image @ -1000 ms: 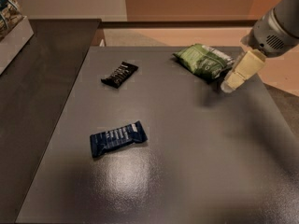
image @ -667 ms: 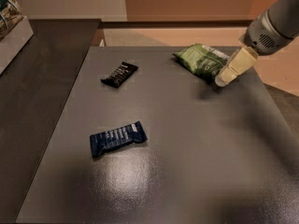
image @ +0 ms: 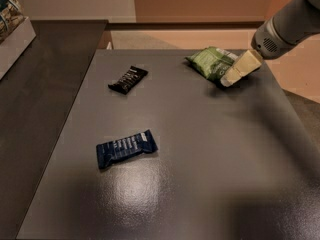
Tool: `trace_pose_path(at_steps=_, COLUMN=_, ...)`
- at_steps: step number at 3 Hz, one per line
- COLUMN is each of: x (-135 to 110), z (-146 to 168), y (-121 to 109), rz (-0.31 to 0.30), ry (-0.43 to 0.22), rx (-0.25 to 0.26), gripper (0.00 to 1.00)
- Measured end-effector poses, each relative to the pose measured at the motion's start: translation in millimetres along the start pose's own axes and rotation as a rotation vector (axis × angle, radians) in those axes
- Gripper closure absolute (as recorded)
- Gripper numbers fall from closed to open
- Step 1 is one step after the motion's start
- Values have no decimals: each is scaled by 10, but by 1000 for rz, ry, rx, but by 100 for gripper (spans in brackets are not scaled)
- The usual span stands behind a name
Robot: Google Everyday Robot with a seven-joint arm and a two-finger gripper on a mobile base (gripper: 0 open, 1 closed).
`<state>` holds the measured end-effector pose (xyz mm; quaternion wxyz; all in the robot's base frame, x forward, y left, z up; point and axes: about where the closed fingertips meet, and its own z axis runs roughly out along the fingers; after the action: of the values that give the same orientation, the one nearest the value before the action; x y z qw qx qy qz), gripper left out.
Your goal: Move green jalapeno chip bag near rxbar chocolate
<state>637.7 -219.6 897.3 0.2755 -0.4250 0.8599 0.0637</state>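
The green jalapeno chip bag lies near the far right of the dark table. The rxbar chocolate, a small black bar, lies at the far left-centre of the table, well apart from the bag. My gripper comes in from the upper right on a grey arm, and its cream-coloured fingers rest at the right end of the green bag, touching or just over it.
A larger dark-blue bar with a white end lies at the near left-centre. A second dark counter adjoins on the left, with a white box at its far corner. The table's right edge drops to a tan floor.
My gripper has moved left and slightly down toward the green bag, from just right of it to its right end. The bag and both bars have not moved.
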Motion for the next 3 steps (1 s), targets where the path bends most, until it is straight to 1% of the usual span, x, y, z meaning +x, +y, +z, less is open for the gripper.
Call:
trace_pose_path(at_steps=2, x=33, z=348, y=-245, rz=67, ry=35, rx=27, gripper=0)
trace_pose_path(at_steps=3, x=56, z=482, y=-310, rz=84, ry=53, rx=21, gripper=0)
